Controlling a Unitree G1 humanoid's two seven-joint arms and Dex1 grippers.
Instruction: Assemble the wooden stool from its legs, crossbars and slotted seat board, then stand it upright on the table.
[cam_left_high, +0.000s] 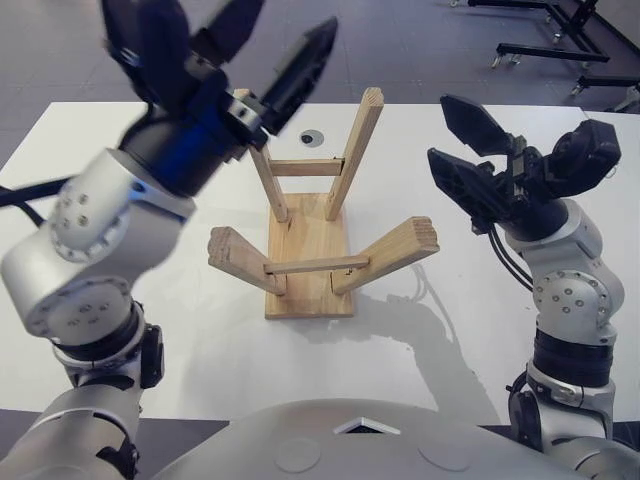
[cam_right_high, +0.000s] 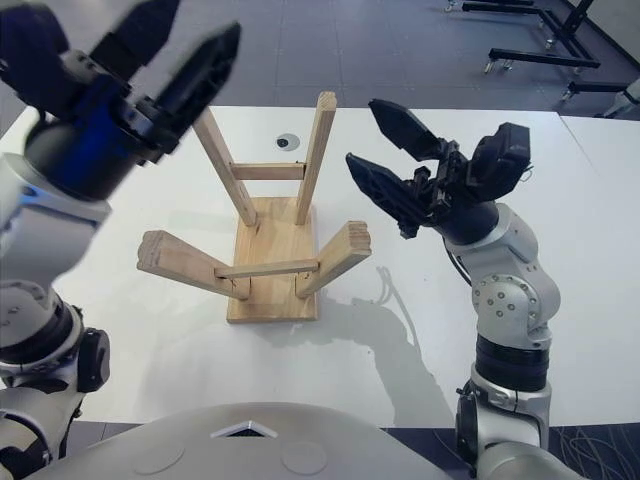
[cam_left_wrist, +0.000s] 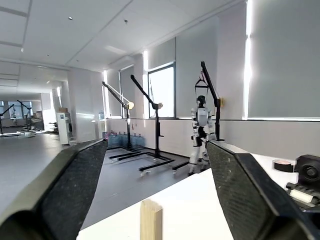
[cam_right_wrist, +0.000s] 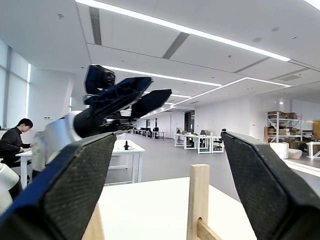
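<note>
Basically the stool is assembled but upside down mid-table: seat board flat on the top, legs pointing up and splayed. Left gripper hangs high at the stool's 11 o'clock, over the far-left leg, jaws wide, holding nothing. Right gripper sits at 3 o'clock, clear of the legs, wide and empty, mouth facing 9. Left looks nearer; flipping probably starts with a far leg.
</note>
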